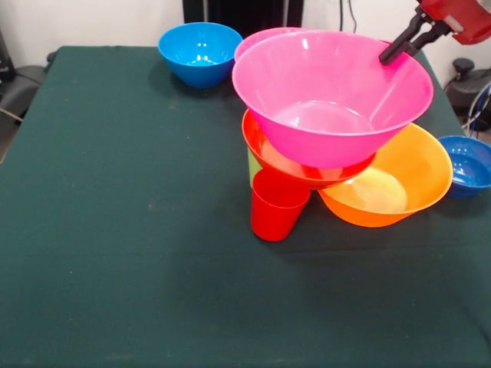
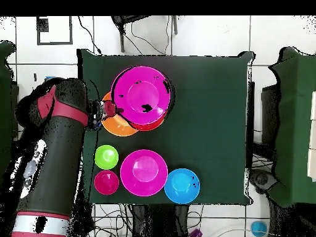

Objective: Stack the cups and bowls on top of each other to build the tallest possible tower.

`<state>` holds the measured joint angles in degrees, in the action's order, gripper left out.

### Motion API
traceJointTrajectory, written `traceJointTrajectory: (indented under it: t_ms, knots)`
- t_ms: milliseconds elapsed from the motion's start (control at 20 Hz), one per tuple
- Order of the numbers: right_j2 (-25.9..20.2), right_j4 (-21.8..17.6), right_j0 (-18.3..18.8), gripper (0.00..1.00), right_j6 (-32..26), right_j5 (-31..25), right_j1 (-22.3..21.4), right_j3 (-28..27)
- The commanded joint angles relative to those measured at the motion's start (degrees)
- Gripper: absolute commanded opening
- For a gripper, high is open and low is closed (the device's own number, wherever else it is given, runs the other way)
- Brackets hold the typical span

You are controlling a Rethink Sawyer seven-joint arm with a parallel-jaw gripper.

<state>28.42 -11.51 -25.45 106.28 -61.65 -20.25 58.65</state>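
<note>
Front view, nearest first: small red tapered plastic cup [image 1: 278, 204] stands upright on the dark green tablecloth [image 1: 115, 253], frame centre. Just behind it only a sliver of a lime green plastic cup [image 1: 254, 169] shows; the rest is hidden by the red cup and the bowls.

Above and behind the cups sits the tower: a big glossy pink plastic bowl [image 1: 331, 96] tilted toward the camera, held by the gripper above a red-orange plastic bowl [image 1: 295, 161], which overlaps the left rim of a big orange plastic bowl [image 1: 403, 184]. Can't tell exactly what the red-orange bowl bears on.

Dark blue plastic bowl [image 1: 468, 165] is cut by the right edge. Light blue plastic bowl [image 1: 199, 50] stands upper left. A second pink plastic bowl [image 1: 257, 38] shows only as a rim arc behind the first.

Gripper [image 1: 391, 52]: dark tip touches the top pink bowl's far right rim; rest cut off at upper right. It is closed on the rim, gripping it.

Overhead adds: second pink bowl [image 2: 143, 172] whole, a small magenta-red plastic bowl [image 2: 106, 182], a green bowl [image 2: 106, 157], red and black arm [image 2: 58, 148] at left. Red cup and dark blue bowl not visible there.
</note>
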Motion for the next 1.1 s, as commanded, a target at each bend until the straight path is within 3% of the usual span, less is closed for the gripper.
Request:
traceJointTrajectory:
  t_ms: [50,600,1100]
  knots:
    - [-1.7,0.7,-1.1,0.00,11.7,-4.4,0.2,4.6]
    - [-0.3,1.0,-2.3,0.00,11.2,-5.0,-0.6,5.6]
    - [-1.4,2.7,-1.1,0.00,10.3,-4.9,-0.2,7.4]
